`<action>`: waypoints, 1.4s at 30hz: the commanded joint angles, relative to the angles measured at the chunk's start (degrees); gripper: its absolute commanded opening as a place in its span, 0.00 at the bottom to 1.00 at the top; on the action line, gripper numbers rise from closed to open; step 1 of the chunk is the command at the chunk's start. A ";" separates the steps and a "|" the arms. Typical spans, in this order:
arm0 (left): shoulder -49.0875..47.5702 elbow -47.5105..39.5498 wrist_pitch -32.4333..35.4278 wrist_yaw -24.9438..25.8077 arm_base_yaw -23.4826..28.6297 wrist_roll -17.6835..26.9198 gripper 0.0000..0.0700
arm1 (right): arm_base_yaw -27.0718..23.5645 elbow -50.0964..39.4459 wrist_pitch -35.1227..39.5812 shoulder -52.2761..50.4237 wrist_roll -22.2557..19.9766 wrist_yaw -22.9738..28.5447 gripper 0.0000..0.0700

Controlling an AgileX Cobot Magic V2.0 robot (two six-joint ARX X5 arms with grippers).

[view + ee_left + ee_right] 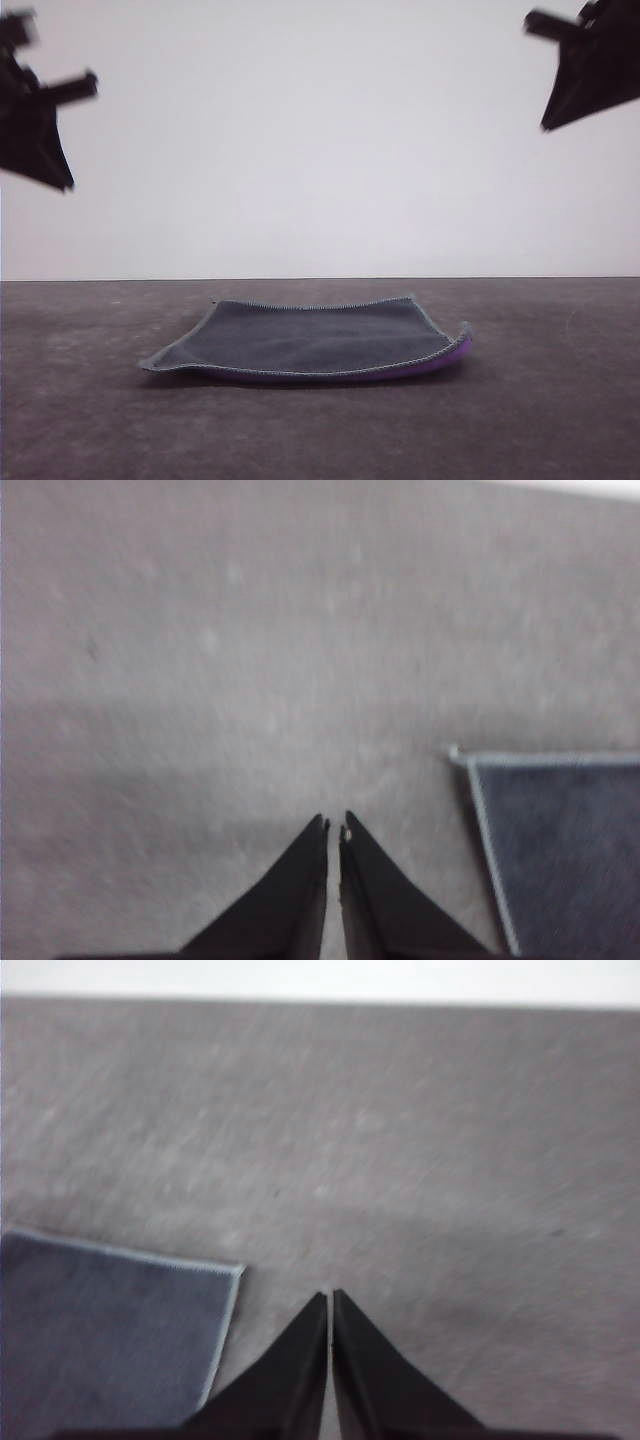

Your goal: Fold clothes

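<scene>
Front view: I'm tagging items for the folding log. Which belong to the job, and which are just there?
Job:
cloth, dark grey up, purple underside showing
left gripper, shut, empty
right gripper, shut, empty

Just there:
grey table
pale wall

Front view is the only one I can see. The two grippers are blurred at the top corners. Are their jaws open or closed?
Observer: Both closed. In the left wrist view the left gripper has its fingertips nearly together, with nothing between them.
Operator: And the right one?
Observer: The same. The right gripper is shut and empty, above bare table.
Operator: Are they above the cloth?
Observer: No. Each wrist view shows one corner of the cloth off to the side of the fingertips, grey face up, lying flat on the table.
</scene>
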 commanded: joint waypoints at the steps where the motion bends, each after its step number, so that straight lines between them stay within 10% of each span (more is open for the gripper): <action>1: 2.19 0.85 0.52 0.72 -0.31 2.14 0.01 | 0.28 1.09 -0.07 2.34 -0.72 -0.98 0.01; 21: 5.02 0.85 0.79 0.89 -1.03 2.05 0.03 | 0.26 1.09 -6.20 9.64 -2.29 -3.31 0.03; 27: 5.02 0.85 0.74 6.15 -1.03 1.20 0.37 | 0.26 1.09 -6.23 9.64 -2.28 -4.57 0.81; 42: 12.32 2.63 7.24 19.31 -1.07 -4.58 0.39 | 0.72 1.16 3.27 14.48 2.40 -16.19 0.82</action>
